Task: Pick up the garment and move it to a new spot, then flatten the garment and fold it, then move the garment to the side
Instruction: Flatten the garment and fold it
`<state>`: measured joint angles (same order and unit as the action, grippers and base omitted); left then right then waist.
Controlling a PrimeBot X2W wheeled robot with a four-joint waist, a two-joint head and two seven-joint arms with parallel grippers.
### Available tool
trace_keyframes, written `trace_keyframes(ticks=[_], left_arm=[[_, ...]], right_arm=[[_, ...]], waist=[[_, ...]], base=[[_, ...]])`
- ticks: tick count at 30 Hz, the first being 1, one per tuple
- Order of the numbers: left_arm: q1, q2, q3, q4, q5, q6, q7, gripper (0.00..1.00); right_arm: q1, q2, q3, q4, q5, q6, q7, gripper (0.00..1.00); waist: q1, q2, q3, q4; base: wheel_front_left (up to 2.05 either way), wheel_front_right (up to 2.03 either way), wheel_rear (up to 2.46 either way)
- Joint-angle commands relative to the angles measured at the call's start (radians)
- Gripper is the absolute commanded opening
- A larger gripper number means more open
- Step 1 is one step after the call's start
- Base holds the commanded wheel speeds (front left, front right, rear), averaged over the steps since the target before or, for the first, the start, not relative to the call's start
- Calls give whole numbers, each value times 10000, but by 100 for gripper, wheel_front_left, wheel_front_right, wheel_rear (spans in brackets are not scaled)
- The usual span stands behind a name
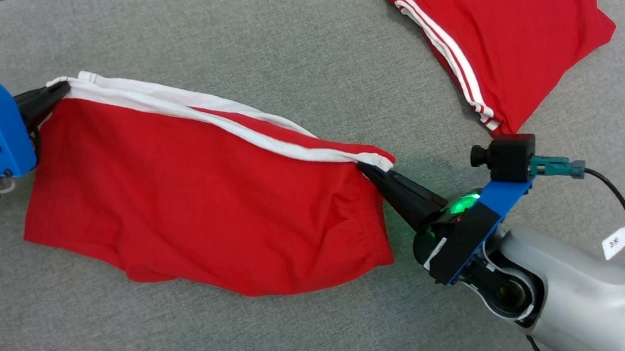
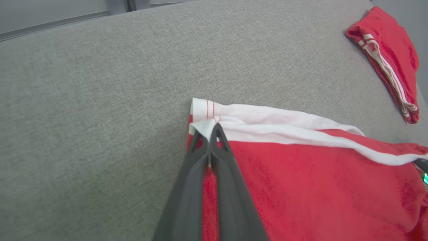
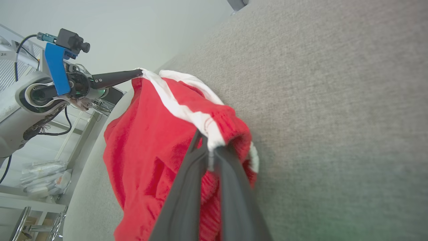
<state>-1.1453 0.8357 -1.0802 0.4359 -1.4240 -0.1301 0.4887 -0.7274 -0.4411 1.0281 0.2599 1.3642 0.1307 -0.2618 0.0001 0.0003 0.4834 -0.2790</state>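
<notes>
The grey fabric-covered desk [image 1: 277, 26] stretches under and beyond both claws. The largest thing on it is the garment [image 1: 195, 197], a red pair of shorts with white side stripes, which spans the whole gap between the two claws. Its white-striped edge runs as a sagging line from one claw to the other, and the red cloth spreads out from that line on the robot's side, with a gathered waistband at the end near the right claw. The lower part of the cloth rests on the desk.

A second red garment [image 1: 503, 28] with the same white stripes lies folded on the desk. It is beyond the right claw, on the far side from the robot, apart from the held shorts and touching neither claw.

The left claw [image 1: 59, 90] has its two dark fingers pressed together on the white-banded corner of the garment. In the left wrist view, a fold of white cloth sticks out between the tips. The right claw [image 1: 371, 167] is likewise pinched tight on the opposite striped corner, where the white band bunches up over its fingertips. A green light [image 1: 462, 205] glows on the wrist just behind the right claw.
</notes>
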Motion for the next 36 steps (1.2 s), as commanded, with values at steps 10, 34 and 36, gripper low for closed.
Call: trace_keyframes(ticks=[10, 34, 36], left_arm=[[-320, -405, -505, 568, -124, -12, -173, 100], [158, 115, -1832, 1159, -153, -13, 2299, 100], [181, 22, -1857, 1122, -262, -13, 2586, 100]], right_arm=[[-551, 30, 625, 356, 299, 1, -35, 100], [659, -894, -274, 44, 277, 1, -34, 100], [765, -897, -368, 39, 237, 1, -34, 100]], waist=[[-1, -3, -107, 14], [-1, -3, -704, -683], [-1, -3, -708, -777]], base=[[0, 0, 0], [0, 0, 0], [0, 0, 0]])
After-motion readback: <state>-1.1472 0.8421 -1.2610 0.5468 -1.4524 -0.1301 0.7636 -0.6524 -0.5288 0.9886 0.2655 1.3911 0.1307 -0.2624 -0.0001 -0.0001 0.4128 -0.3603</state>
